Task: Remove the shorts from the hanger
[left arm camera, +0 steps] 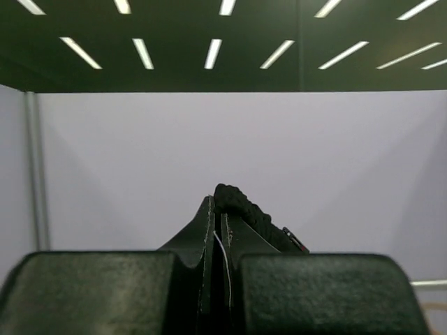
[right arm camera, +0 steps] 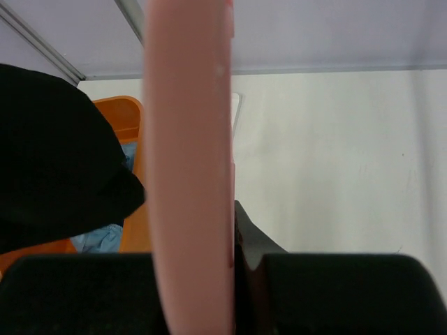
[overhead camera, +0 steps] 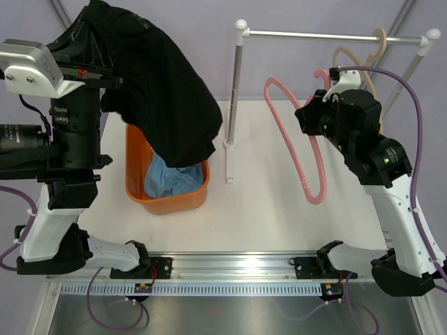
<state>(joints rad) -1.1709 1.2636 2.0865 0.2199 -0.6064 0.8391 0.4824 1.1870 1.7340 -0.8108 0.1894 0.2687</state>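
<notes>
Jaws clamped: left gripper (left arm camera: 218,216) pinches the soft, probably light shorts (overhead camera: 160,91) by a bunched fold, upper left; right gripper (right arm camera: 227,237) grips the stiff pink hanger (overhead camera: 307,150), right

No text, brand, number or sign can be read in any view; the small dark tags (overhead camera: 144,286) on the arm bases by the desk's (overhead camera: 272,223) front edge show marks too tiny to read.
</notes>
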